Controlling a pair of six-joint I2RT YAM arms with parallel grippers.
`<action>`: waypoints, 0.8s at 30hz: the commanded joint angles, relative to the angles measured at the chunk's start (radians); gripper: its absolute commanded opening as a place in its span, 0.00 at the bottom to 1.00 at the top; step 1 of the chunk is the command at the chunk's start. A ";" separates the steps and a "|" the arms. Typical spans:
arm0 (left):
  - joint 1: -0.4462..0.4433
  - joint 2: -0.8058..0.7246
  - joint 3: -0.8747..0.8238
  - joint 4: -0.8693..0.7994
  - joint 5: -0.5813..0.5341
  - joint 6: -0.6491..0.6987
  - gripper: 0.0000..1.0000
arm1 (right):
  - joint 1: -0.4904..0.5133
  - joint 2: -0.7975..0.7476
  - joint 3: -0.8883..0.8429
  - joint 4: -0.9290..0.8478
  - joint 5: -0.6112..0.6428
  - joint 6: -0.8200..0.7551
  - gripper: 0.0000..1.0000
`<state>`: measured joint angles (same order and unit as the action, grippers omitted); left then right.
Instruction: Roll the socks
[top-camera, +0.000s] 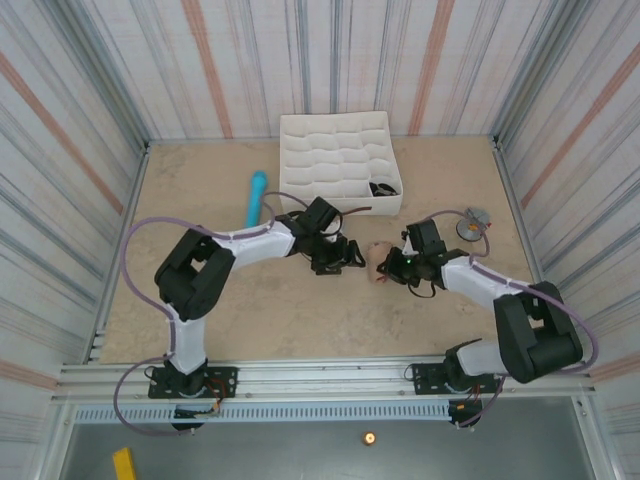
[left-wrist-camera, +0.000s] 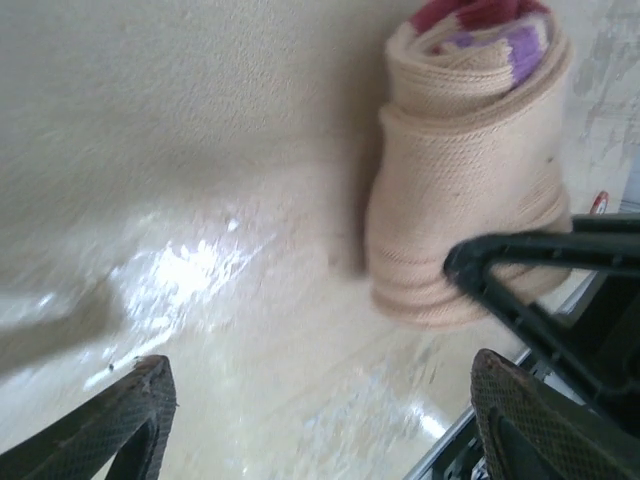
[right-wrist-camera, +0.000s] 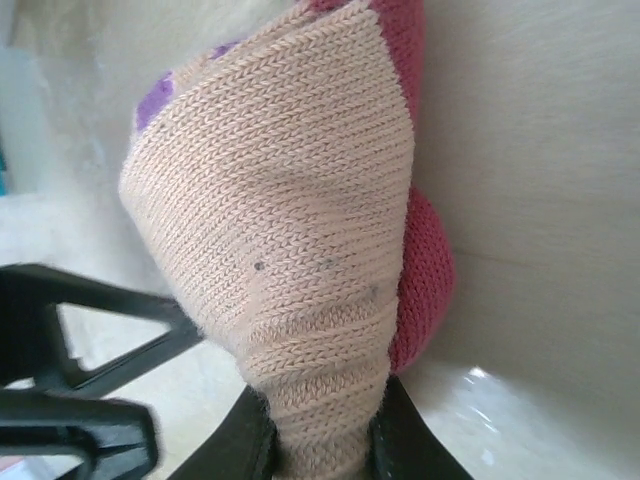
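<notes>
The beige sock (top-camera: 377, 254) is rolled into a bundle on the table between my two grippers, with its maroon and purple parts showing at one end. In the right wrist view the beige sock (right-wrist-camera: 280, 200) is pinched between the fingers of my right gripper (right-wrist-camera: 325, 435), which is shut on it. My left gripper (left-wrist-camera: 322, 372) stands open just beside the roll (left-wrist-camera: 470, 170), with nothing between its fingers (left-wrist-camera: 135, 420). From above, the left gripper (top-camera: 343, 255) is left of the roll and the right gripper (top-camera: 392, 265) is right of it. A dark bundle, apparently the black sock (top-camera: 381, 187), lies in a tray compartment.
A white divided tray (top-camera: 330, 150) stands at the back centre. A light-blue cylinder (top-camera: 257, 197) lies left of it. A small grey round object (top-camera: 473, 222) sits on the table at the right. Striped walls close in the table on three sides.
</notes>
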<state>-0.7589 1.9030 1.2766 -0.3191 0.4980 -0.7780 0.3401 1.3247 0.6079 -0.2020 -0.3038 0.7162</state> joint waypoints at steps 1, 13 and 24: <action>0.017 -0.111 0.079 -0.186 -0.101 0.102 0.80 | 0.009 -0.111 0.078 -0.179 0.178 -0.121 0.00; 0.257 -0.192 0.226 -0.450 -0.226 0.305 0.71 | 0.025 -0.224 0.288 -0.263 0.341 -0.386 0.00; 0.394 -0.049 0.409 -0.498 -0.325 0.395 0.66 | 0.074 -0.037 0.544 -0.291 0.328 -0.615 0.00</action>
<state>-0.3729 1.8038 1.6402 -0.7738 0.2325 -0.4408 0.4088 1.2400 1.0969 -0.4572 0.0105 0.2184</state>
